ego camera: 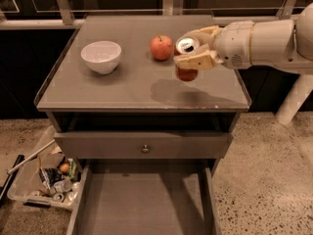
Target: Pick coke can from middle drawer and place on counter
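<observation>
Two pale, blocky plastic jaws are clamped around the soda can [187, 74]. One crosses the front of the can and the other sits up by its silver top. The can is a small red metal cylinder. It is tilted, so its shiny lid and pull-tab face the camera. It hangs over the tabletop [132, 87] right of the middle, and its shadow lies apart from it, nearer the front edge.

The arm [264, 42] is one thick, smooth, off-white tube. It reaches in level from beyond the right edge, with its wrist just over that edge.

Just beside the can, toward the back edge, sits one round, glossy red-orange apple [161, 47]. One plain white bowl [101, 56] stands well apart, toward the back left corner. The tabletop is flat, grey and rectangular, with a thin clear rim.

Below the front edge are two drawers. One is a shut drawer [98, 145] with a small round metal knob. The other is an open drawer [144, 204] under it, wide and shallow with a bare grey floor. One clear bin [29, 192] of litter sits on the speckled floor to the left.
</observation>
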Robot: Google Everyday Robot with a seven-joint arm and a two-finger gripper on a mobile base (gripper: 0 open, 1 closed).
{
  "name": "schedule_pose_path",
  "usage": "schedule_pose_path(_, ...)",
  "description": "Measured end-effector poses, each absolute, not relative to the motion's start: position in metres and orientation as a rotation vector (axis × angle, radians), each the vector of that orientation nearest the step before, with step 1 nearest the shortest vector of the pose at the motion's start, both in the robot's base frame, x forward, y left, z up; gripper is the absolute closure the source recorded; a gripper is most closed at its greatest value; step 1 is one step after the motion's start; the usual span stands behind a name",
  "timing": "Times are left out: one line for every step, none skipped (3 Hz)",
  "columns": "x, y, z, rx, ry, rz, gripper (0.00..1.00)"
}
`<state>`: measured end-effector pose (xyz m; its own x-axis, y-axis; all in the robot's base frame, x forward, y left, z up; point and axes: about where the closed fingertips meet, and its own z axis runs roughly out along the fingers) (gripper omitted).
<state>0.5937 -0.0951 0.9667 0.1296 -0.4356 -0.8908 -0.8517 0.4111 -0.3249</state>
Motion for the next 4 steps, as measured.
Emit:
schedule_pose_path(0.617, -0.106, 0.947, -1.126, 1.545, 0.492, 1.00)
schedule_pose_path(0.632, -0.111, 0.931, -1.074, 1.582, 0.531, 1.00)
schedule_pose_path(0.647, -0.118, 0.918, -1.014, 1.614, 0.560, 1.00)
schedule_pose_path(0.660, -0.124, 0.905, -0.950, 1.654, 0.576, 1.00)
